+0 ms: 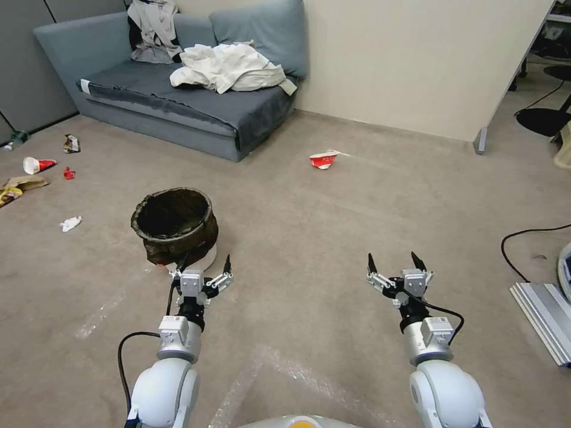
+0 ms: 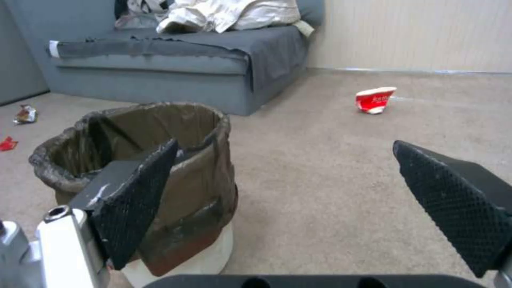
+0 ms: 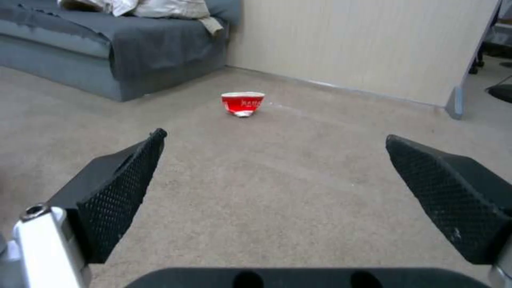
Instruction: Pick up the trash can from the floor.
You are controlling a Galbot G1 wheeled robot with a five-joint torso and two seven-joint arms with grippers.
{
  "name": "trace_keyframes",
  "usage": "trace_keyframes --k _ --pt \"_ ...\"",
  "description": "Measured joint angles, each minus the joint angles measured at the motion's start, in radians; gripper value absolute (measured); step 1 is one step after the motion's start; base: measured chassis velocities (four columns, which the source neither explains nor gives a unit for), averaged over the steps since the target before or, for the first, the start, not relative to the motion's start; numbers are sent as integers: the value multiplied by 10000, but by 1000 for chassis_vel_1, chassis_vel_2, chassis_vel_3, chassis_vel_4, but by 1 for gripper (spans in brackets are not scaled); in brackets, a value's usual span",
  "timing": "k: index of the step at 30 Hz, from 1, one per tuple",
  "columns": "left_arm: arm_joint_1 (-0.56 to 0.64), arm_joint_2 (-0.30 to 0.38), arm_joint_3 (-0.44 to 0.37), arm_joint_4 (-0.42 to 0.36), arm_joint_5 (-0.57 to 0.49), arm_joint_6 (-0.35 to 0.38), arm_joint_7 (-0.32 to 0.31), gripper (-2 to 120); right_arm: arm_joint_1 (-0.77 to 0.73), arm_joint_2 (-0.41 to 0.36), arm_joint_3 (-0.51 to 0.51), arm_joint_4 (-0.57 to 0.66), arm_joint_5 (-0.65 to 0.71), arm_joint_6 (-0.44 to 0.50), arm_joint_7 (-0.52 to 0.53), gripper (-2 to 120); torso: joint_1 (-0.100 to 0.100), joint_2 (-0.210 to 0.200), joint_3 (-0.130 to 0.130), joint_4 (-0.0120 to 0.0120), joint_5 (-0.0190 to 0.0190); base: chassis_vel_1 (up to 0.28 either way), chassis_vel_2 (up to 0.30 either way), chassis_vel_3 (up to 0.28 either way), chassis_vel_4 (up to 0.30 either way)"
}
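Trash can (image 1: 175, 226) sits upright on the carpeted floor (image 1: 309, 226), ungrasped, as I hold my left tool (image 1: 202, 268) wide just beside its near wall; my right tool (image 1: 395, 264) hangs wide, well apart.

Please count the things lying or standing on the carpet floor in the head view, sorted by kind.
Small round white trash can with dark bag liner: 1
Crushed red-and-white paper cups: 2
Small red scrap: 1
Crumpled white paper: 1
Crumpled wrappers and bags at the far left: 2
Total: 7
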Motion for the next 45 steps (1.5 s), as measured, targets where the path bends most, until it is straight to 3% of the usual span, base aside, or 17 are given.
trace_keyframes --k 34,37,40,45 --pt "160 -14 -33 -108 28 -171 -21 100 -44 27 -61 22 -52 30 70 100 0 0 0 -3 -2 0 0 0 0" --pt "1237 -207 -265 -1076 274 -1306 -229 100 -706 502 -1010 686 -1004 863 1117 100 0 0 0 2 0 0 0 0 0" --pt "1741 -298 -381 -1527 392 -1838 -336 100 -1117 804 -1621 1121 -1581 1397 1742 100 -1 0 -1 -1 1 0 0 0 0" --pt "3244 -562 -714 -2885 739 -3425 -645 100 -1329 921 -1893 1326 -1601 1701 2027 100 0 0 -1 2 1 0 0 0 0"
